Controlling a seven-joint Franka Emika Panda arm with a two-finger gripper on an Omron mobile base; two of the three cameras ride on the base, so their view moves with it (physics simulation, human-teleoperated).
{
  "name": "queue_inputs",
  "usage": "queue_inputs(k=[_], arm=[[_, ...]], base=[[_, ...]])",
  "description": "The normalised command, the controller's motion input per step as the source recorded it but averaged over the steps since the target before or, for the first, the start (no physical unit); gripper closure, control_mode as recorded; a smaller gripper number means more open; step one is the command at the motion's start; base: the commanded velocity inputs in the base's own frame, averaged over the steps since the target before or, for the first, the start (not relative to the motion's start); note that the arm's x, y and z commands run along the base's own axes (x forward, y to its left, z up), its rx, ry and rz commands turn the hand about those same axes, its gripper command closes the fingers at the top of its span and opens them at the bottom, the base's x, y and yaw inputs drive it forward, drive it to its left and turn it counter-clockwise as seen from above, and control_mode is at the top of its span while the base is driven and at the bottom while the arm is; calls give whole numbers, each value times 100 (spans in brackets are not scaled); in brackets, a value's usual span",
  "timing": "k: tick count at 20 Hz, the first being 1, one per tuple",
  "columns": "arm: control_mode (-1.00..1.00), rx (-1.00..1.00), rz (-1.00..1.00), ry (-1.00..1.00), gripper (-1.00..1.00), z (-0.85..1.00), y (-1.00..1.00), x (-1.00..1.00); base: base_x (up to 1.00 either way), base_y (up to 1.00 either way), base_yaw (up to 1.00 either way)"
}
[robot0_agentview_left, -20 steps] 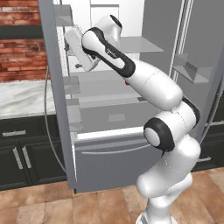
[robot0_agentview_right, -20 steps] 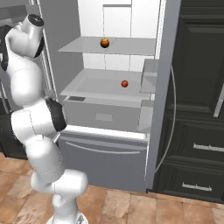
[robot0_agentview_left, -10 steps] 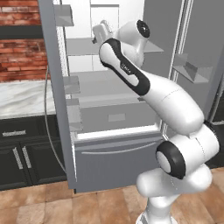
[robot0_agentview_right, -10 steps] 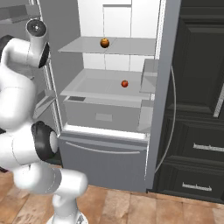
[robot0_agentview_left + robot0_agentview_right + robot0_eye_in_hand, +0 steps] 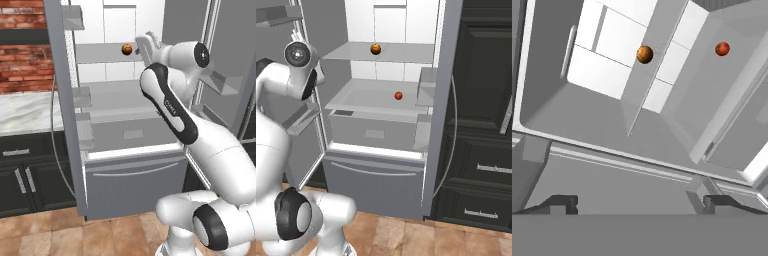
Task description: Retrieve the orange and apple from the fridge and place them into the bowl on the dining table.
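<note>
The grey fridge point(image 5: 60, 100) stands with both doors open, white inside with grey shelves. The orange point(image 5: 126, 49) rests on the upper shelf, and shows too in the right base view point(image 5: 375, 48) and the hand view point(image 5: 644, 54). One shelf lower, toward the right, lies the red apple point(image 5: 398, 95), which is also in the hand view point(image 5: 722, 48). My gripper point(image 5: 141, 45) hangs at upper-shelf height just right of the orange, not touching it. In the hand view the gripper point(image 5: 639, 205) is open with nothing between its fingertips point(image 5: 559, 202). The bowl and dining table are out of view.
The left fridge door point(image 5: 303, 115) with its bins stands close beside my arm. The right door point(image 5: 441, 100) juts out toward the black cabinets point(image 5: 481, 150). A closed drawer point(image 5: 130, 180) runs below the shelves. A marble counter point(image 5: 25, 112) lies to the left under brick wall.
My arm has swung right, from the left door to the front of the fridge opening, bringing the hand up beside the orange. The jaws stayed open.
</note>
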Motion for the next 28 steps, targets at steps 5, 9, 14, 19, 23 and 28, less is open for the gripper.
queue_inputs(k=[5, 9, 14, 19, 23, 28], arm=[[-100, -21, 0, -15, -100, 0, -54, -72], [-100, -14, 0, -8, -100, 4, -33, -46], [-100, -1, -1, 0, -100, 6, -38, -25], [-100, -4, -1, 0, -100, 8, -21, -24], [-100, -12, -2, 0, -100, 2, -15, -25], [-100, -23, 0, -4, -100, 0, -19, -25]], base=[[0, 0, 0], [0, 0, 0], [0, 0, 0], [0, 0, 0], [0, 0, 0], [0, 0, 0]])
